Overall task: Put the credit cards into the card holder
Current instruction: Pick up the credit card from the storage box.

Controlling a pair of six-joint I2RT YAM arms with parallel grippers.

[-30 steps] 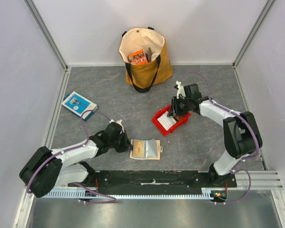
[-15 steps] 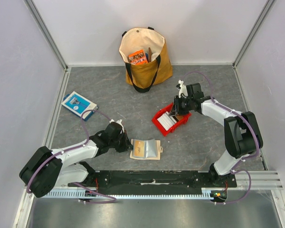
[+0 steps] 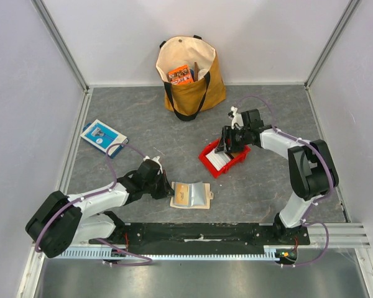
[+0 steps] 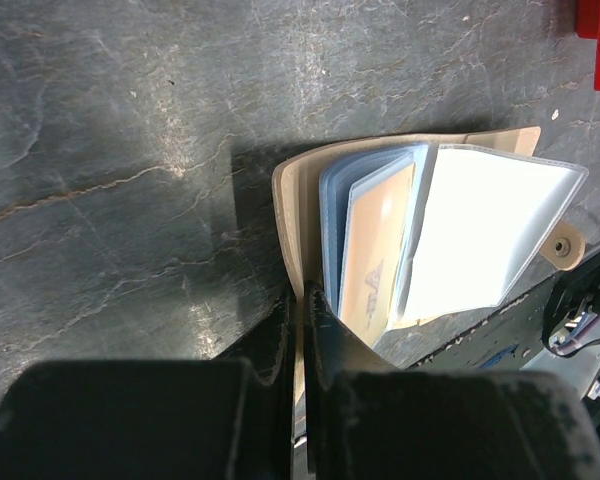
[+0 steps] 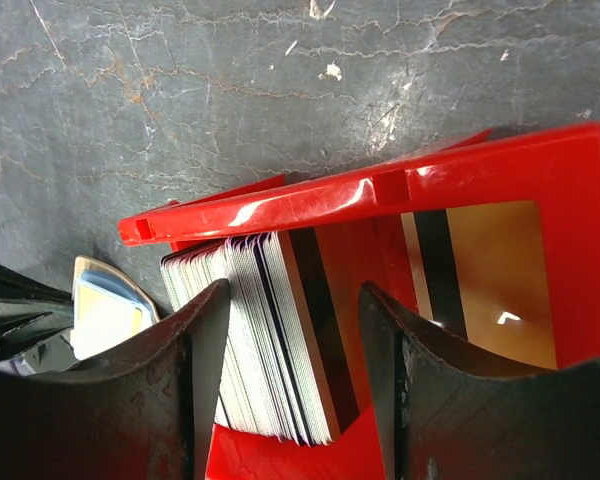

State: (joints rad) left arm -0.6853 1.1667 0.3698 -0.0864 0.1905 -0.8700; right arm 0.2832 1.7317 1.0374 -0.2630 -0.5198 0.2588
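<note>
- Top view: the left gripper (image 3: 164, 189) sits at the edge of the open card holder (image 3: 191, 195). The right gripper (image 3: 227, 148) hangs over the red tray (image 3: 206, 160), which is well apart from the holder. Neither tool's finger spacing can be made out from here.
- Left wrist view: the left gripper (image 4: 300, 300) is pinched narrow on the beige cover of the card holder (image 4: 288, 210). The clear sleeves (image 4: 480, 230) fan out just beyond the fingertips, and one holds an orange-brown card (image 4: 375, 255). The grip should stay firm so the sleeves stay spread.
- Right wrist view: the right gripper (image 5: 295, 300) stands wide and holds nothing. The upright stack of credit cards (image 5: 270, 340) lies between its fingers, nearer the left finger. Beyond the right finger a brown striped card (image 5: 480, 270) lies flat.
- To do this step well, I'd shift so only an outer card or two is pinched.
- The stack's lower end is in view, but the card count is unclear.
</note>
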